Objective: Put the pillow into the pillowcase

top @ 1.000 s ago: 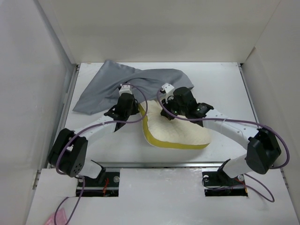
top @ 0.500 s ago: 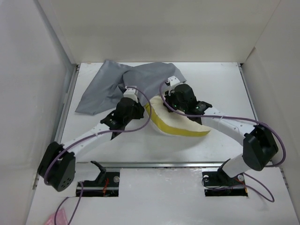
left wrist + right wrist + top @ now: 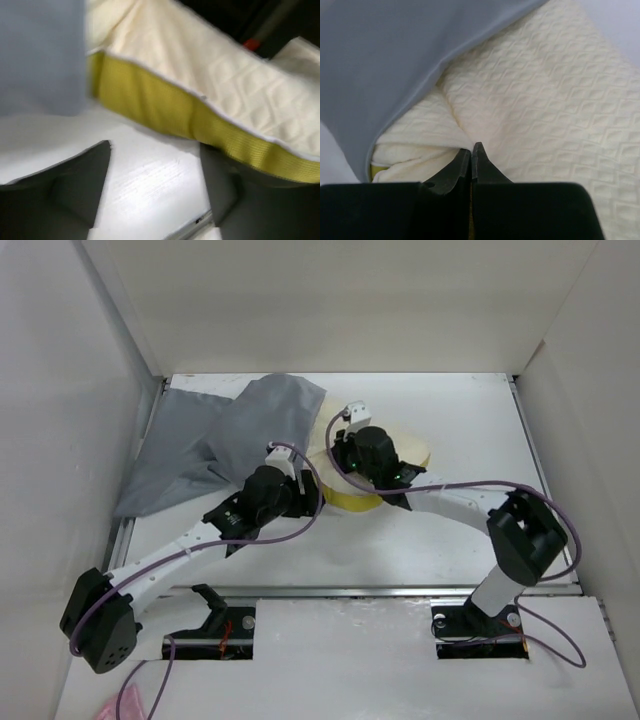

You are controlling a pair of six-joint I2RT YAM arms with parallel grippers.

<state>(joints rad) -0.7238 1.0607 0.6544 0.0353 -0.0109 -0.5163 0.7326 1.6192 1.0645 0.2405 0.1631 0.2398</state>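
The pillow (image 3: 405,452) is lying bunched up near the middle of the table (image 3: 470,530), its cream quilted top facing up and its yellow edge (image 3: 350,502) turning toward the near side. Its left end is meeting the pillowcase (image 3: 240,435), and in the right wrist view we are seeing the grey cloth draping over the pillow's upper left part, with a hem running diagonally across the cream cover. The rest of the pillow is sitting outside the grey cloth. The pillowcase is spreading, wrinkled, over the back left of the table, and its far corner is reaching toward the left wall (image 3: 70,440). The right gripper (image 3: 471,152) is holding up the pillow's left end, its fingers pinched together on a fold of the cream cover, where the fabric is gathering into a crease. The left gripper (image 3: 155,195) is hovering well above the table, just in front of the yellow edge; its fingers are standing apart with only bare white table between them, gripping nothing. From above, we are watching both arms reaching in toward the pillow's left end, their purple cables (image 3: 300,455) looping over the wrists.
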